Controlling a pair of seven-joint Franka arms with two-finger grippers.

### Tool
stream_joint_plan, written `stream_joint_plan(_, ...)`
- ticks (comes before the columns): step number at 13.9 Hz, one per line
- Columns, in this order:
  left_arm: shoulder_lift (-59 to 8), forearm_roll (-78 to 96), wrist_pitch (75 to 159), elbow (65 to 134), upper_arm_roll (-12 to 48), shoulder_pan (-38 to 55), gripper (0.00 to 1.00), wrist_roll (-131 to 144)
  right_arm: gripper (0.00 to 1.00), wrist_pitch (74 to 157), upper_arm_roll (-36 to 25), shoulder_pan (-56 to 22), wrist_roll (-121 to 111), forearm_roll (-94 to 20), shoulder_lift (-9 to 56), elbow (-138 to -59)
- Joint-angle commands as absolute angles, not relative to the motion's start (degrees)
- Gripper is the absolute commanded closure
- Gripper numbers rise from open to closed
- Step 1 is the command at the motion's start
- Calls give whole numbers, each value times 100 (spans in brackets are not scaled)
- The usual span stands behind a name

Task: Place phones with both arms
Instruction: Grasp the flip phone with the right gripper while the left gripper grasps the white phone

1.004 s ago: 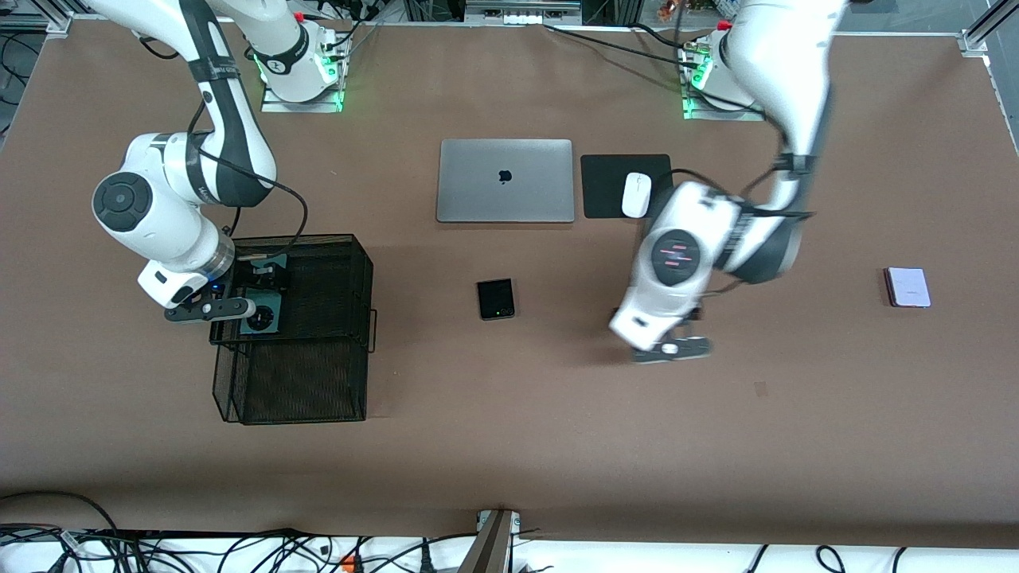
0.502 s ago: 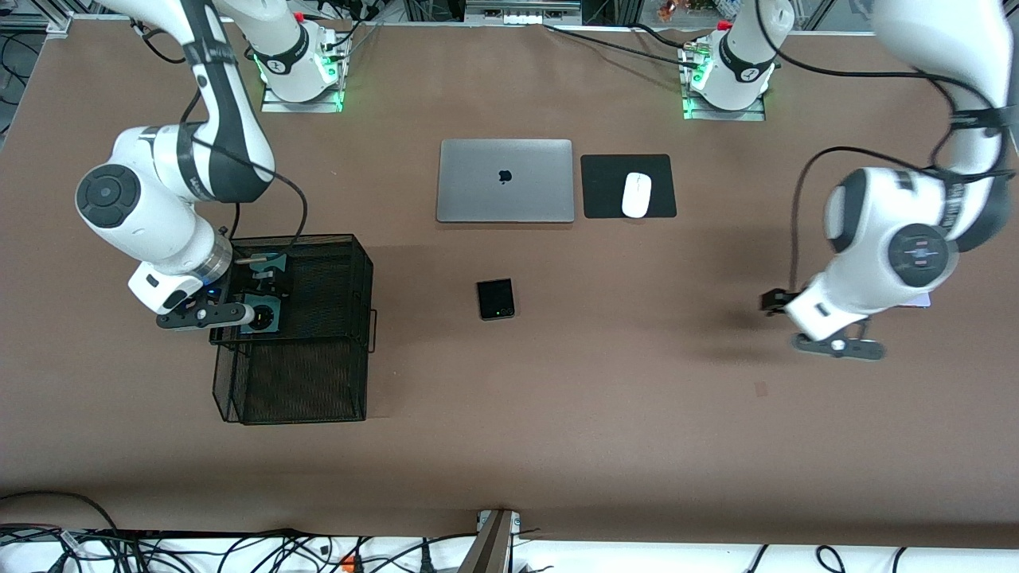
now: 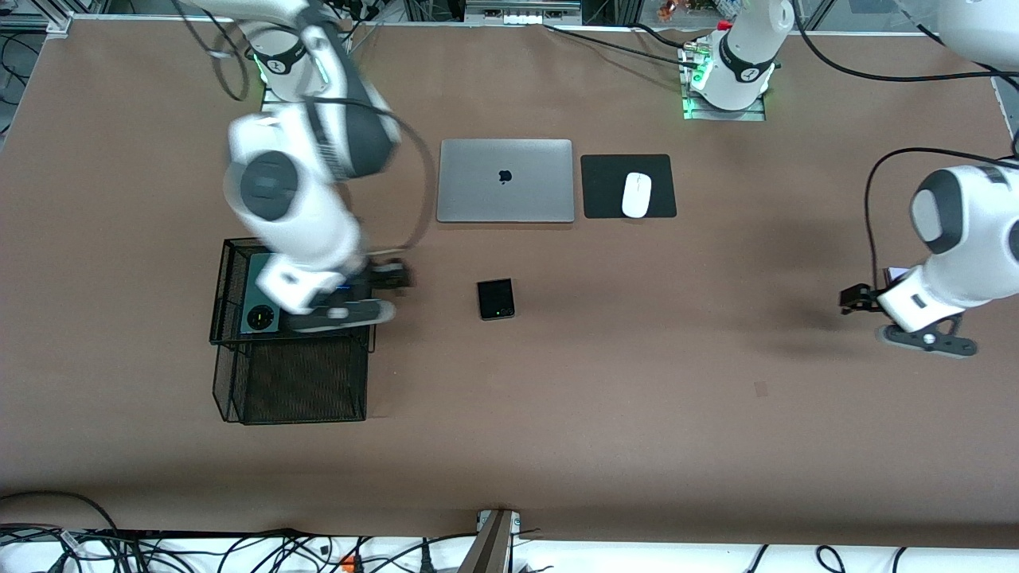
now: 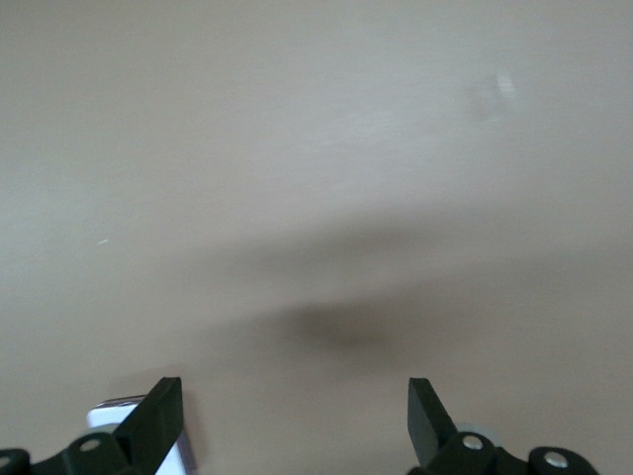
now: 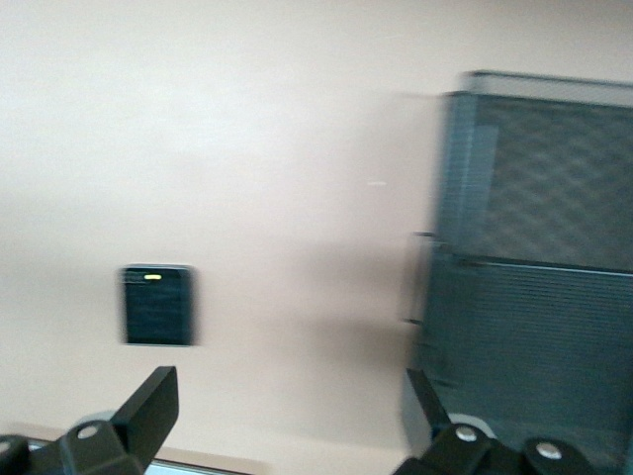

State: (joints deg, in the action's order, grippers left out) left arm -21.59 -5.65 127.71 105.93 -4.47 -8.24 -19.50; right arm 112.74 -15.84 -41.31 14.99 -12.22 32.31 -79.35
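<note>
**Both jaws released; one phone in the basket, two on the surface**

Clock directions are read on the front view, with twelve toward the arms' bases.

The right arm [image 3: 294,207] reaches down over the wire basket [image 3: 227,374], which stands at nine o'clock from the middle of the surface [image 3: 637,414]. Its jaws hang over the basket's three-o'clock edge. In the right wrist view they stand wide apart with nothing between them.

The dark-green phone [image 3: 261,298] lies flat in the part of the basket that is farther from the front camera, camera ring at its six-o'clock end.

The small black phone [image 3: 495,298] lies flat on the bare surface at three o'clock from the basket and apart from it.

The left arm [image 3: 955,231] is at the three-o'clock end of the surface. Its jaws are released and grasp nothing. They are well above the surface, to one side of the pale-lilac phone [image 3: 893,275], which the arm mostly hides. Only a pale corner shows beside one jaw in the left wrist view.

A closed silver laptop [image 3: 505,181] lies at twelve o'clock from the black phone. At its three o'clock, a white mouse [image 3: 636,194] sits on a black pad [image 3: 605,187].
</note>
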Motion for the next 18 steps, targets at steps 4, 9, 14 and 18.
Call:
stream_joint_plan(4,-1837,-703,13928,11478,-351,-1888,0,-2136,0,12153,-827,-4192,1547,-1442,4349,-7488)
stream_joint_plan(9,-1898,-703,14631,11987,-343,-2521,0,-2162,0,12699,-835,-4588,1565,-1424,4939,-7488)
stream_joint_plan(14,-1986,-712,15537,12567,-343,-2838,0,-2241,0,12964,-826,-4667,1547,-845,5212,-7488)
stream_joint_plan(18,-2162,-712,15864,12674,-334,-2962,0,-2276,0,13007,-826,-4667,1591,-809,5273,-7497)
